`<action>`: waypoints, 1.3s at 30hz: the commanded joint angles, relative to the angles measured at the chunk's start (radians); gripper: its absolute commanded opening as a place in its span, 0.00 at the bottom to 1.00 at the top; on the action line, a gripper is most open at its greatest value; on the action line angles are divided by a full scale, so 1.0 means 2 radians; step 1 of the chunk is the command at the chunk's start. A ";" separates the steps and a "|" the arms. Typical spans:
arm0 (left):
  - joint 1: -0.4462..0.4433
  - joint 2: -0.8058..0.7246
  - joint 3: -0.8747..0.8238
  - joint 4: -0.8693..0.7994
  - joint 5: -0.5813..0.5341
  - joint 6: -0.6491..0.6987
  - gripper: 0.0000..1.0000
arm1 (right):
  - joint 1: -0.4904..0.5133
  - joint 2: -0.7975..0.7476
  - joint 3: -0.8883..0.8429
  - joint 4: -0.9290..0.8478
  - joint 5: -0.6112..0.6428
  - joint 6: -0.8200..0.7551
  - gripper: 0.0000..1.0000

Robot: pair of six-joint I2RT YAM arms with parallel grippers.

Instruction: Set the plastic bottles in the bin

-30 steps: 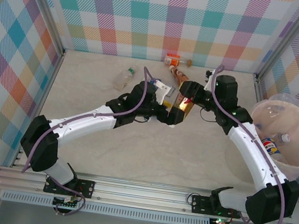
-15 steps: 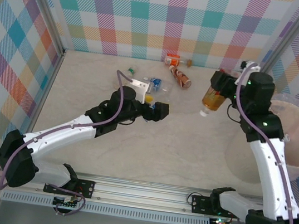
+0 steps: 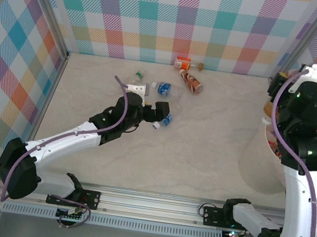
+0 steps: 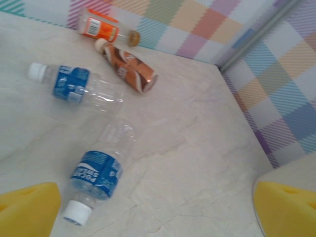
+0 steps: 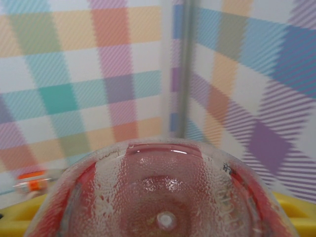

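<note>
Moved since earlier: your right gripper (image 3: 276, 99) has swung from mid-table over to the bin (image 3: 252, 165), taking its red-label bottle (image 3: 269, 116) along; your left gripper (image 3: 160, 116) has drawn back leftward.
Top view, right side: red-label bottle clamped in the fingers, hanging at the bin's left rim.
Top view, left side: fingers spread wide over a blue-label bottle (image 3: 164, 120) lying on the table (image 3: 201, 154).
Top view, far edge: orange-label bottle (image 3: 183, 63), brown bottle (image 3: 192, 83), second blue-label bottle (image 3: 163, 87), all lying down, near one another.
Left wrist: yellow fingertips (image 4: 27, 207) far apart, holding nothing; blue-label bottle lies between them, nearer the left one, white cap toward the camera.
Right wrist: red-label bottle's clear base seen close up, gripped between yellow fingers (image 5: 296, 203).
</note>
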 commanded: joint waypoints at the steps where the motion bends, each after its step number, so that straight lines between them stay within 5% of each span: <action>1: 0.014 0.001 -0.010 -0.023 -0.032 -0.035 1.00 | -0.025 0.011 0.028 -0.055 0.077 -0.036 0.48; 15: 0.029 0.050 0.040 -0.066 -0.005 -0.046 1.00 | -0.146 -0.001 0.000 -0.089 0.128 -0.082 0.50; 22: 0.030 0.074 0.057 -0.075 0.009 -0.053 1.00 | -0.226 0.035 -0.049 -0.171 0.124 -0.021 1.00; 32: 0.030 0.066 0.037 -0.080 -0.008 -0.064 1.00 | -0.229 0.037 -0.040 -0.155 0.093 0.006 1.00; 39: 0.033 0.070 0.036 -0.096 -0.026 -0.076 1.00 | -0.230 0.045 -0.034 -0.168 0.001 0.028 1.00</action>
